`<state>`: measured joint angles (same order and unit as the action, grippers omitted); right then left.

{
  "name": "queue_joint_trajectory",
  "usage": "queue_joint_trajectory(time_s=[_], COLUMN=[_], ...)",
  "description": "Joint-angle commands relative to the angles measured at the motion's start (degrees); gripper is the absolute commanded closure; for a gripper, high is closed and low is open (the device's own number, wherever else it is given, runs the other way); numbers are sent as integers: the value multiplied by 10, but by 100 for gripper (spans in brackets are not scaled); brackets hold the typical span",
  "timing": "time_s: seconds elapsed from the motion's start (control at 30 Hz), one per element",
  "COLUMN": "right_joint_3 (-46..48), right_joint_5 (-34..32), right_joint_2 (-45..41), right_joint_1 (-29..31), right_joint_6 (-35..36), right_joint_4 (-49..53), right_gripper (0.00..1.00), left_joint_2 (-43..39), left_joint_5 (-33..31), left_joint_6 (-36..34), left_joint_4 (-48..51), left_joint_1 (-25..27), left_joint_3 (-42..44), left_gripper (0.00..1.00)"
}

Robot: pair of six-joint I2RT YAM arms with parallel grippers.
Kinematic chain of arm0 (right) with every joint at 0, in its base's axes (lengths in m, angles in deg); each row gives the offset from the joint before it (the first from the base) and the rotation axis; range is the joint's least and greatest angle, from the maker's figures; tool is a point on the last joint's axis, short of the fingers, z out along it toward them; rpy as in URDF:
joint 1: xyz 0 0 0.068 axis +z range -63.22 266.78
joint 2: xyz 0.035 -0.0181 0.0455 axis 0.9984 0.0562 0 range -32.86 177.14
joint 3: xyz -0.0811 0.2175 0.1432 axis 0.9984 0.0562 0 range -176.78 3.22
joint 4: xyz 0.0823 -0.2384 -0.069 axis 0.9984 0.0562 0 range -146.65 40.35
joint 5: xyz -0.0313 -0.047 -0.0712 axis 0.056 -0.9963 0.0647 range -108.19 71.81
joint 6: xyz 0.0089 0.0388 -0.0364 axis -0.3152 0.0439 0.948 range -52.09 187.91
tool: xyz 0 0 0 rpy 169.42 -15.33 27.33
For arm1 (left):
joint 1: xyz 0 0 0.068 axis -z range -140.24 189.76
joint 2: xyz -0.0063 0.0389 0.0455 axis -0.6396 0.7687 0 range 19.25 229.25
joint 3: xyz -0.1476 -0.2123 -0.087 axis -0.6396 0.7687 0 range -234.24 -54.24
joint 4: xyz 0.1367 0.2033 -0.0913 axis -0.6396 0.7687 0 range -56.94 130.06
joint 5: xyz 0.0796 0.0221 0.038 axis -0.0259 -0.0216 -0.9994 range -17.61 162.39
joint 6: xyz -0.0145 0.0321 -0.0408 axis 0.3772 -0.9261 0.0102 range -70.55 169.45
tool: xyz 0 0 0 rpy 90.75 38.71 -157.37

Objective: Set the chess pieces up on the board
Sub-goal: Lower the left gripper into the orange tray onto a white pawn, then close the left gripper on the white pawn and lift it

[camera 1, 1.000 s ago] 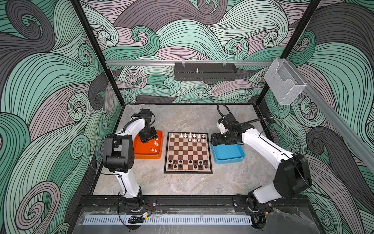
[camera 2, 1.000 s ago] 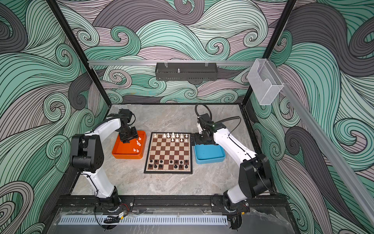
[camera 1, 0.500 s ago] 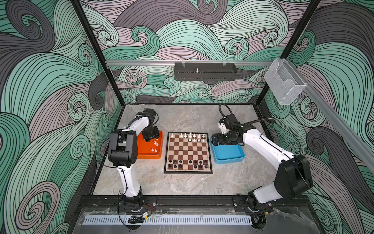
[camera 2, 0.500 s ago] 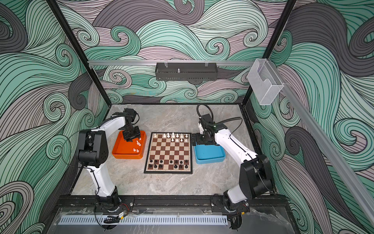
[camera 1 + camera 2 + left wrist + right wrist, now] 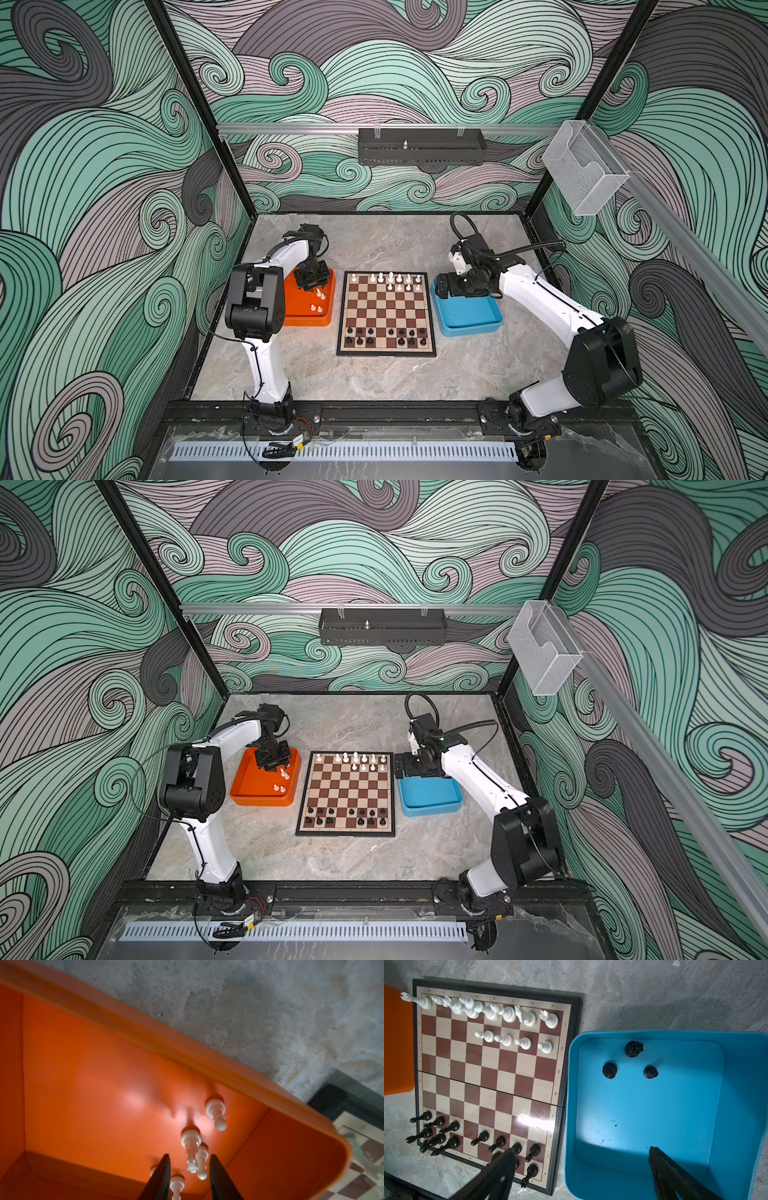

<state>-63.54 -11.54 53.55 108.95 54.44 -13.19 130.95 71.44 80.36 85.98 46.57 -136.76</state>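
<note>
L gripper [image 5: 189,1156] slightly apart, just by two white plastic chessmen [image 5: 196,1157] in orange tray [image 5: 83,1064]; R gripper [image 5: 581,1148] spread wide, empty, over blue tray [image 5: 675,1105].

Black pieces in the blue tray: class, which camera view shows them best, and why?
The right wrist view: it looks down into the blue tray, where three black pieces stand apart. In both top views the right arm covers that end of the tray. The left wrist view faces the orange tray instead.
</note>
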Motion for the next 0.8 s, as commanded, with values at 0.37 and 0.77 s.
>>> queue_joint_trajectory(time_s=[0.37, 0.77], right_joint_3=[9, 10], right_joint_5=[5, 6], right_joint_2=[-4, -1], right_joint_1=[-5, -6], right_joint_6=[9, 9], right_joint_4=[-1, -3], right_gripper=[1, 0], left_joint_2=[22, 35], left_joint_5=[-15, -28], left_joint_6=[7, 2], left_joint_4=[8, 3], left_joint_1=[8, 8], left_joint_3=[-5, -14], left_gripper=[67, 77])
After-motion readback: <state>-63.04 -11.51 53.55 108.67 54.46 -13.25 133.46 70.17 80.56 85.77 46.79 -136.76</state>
